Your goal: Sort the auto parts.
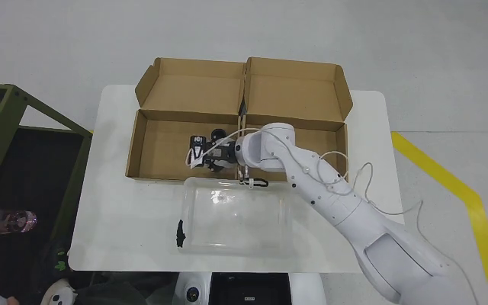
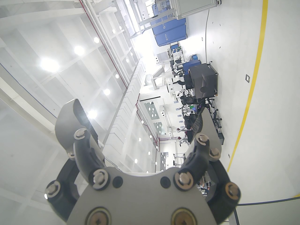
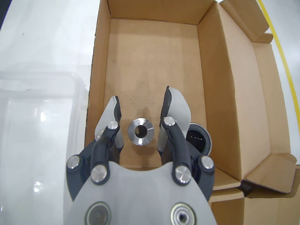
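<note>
Here, right claw [image 3: 141, 95] hovers well above the floor of a cardboard box [image 3: 152, 54], the one on the robot's left of a pair; fingers spread, nothing pinched. A metal sleeve [image 3: 140, 131] stands on the box floor below, seen between the two fingers, bore facing the wrist camera, a gap on either side of it (no contact that I can make out). Just beside one finger, and partly hidden by it, lies a black round part [image 3: 199, 139] with a bright rim, also on the box floor. From the top view the second box [image 1: 293, 95] touches the first along one wall, both with lids folded back. A clear tub [image 1: 236, 221] sits on the white table [image 1: 114, 191] right against the boxes' near walls; a small black piece [image 1: 180, 235] at its corner, kind unclear. Left claw [image 2: 138, 108] points across the room, tilted slightly up, fingers wide apart, holding nothing.
</note>
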